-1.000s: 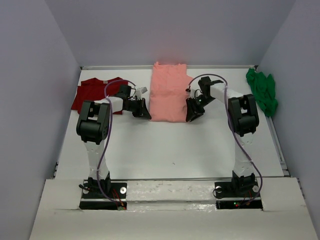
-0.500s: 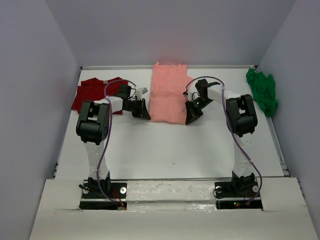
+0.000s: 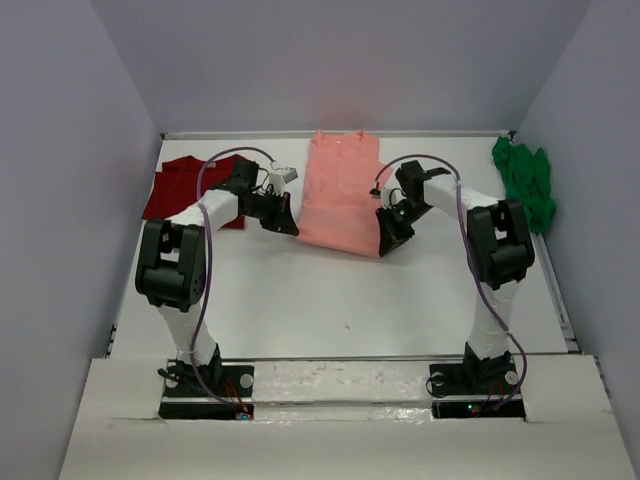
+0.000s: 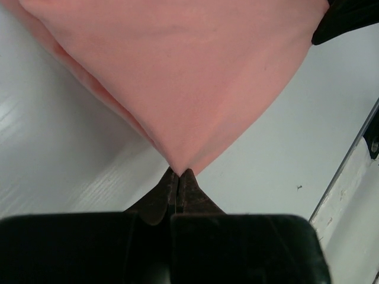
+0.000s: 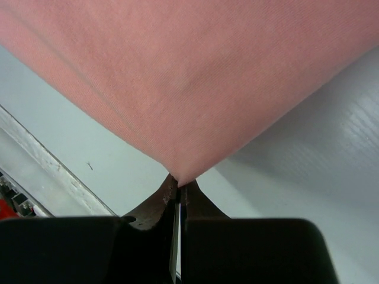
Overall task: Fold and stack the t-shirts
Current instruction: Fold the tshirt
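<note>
The salmon-pink t-shirt (image 3: 340,190) lies partly folded at the back middle of the table. My left gripper (image 3: 285,226) is shut on its near left corner (image 4: 177,168). My right gripper (image 3: 387,242) is shut on its near right corner (image 5: 180,177). Both corners are raised a little and the cloth stretches away from the jaws (image 4: 177,77) (image 5: 195,77). The dark red t-shirt (image 3: 180,188) lies flat at the back left, partly behind my left arm. The bright green t-shirt (image 3: 525,180) lies crumpled at the back right edge.
The white table (image 3: 340,300) is walled by grey panels on three sides. A metal rail (image 3: 555,290) runs along the right edge. The arm bases stand at the near edge.
Both grippers have closed on the pink shirt's near corners and lifted them slightly. The left arm's elbow swung left, and the shirt's near edge now looks pulled and pointed.
</note>
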Robot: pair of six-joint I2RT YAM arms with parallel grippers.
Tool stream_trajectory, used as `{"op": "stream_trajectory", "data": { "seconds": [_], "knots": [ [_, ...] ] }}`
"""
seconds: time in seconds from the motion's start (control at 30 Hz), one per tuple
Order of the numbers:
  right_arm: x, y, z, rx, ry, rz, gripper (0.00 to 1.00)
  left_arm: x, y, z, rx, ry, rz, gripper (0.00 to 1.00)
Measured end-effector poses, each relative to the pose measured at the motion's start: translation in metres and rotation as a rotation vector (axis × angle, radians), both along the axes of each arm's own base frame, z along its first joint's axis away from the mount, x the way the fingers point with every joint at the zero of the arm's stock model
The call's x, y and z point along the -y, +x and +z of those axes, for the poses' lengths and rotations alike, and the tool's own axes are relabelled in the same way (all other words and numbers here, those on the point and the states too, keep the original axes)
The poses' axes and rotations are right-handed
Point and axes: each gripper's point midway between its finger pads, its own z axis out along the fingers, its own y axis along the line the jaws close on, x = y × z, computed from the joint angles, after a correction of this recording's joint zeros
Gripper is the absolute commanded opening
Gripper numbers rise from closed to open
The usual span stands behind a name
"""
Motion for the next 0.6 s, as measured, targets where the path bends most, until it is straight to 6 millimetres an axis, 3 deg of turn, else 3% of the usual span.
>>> {"op": "stream_trajectory", "data": {
  "seconds": [0.27, 0.6],
  "knots": [
    [0.004, -0.011, 0.036, 0.051, 0.011, 0.037, 0.00, -0.003, -0.024, -0.004, -0.047, 0.007, -0.062, 0.00],
    [0.011, -0.036, 0.067, 0.060, 0.027, 0.104, 0.00, -0.002, -0.061, 0.019, -0.052, -0.050, -0.201, 0.00]
  ]
}}
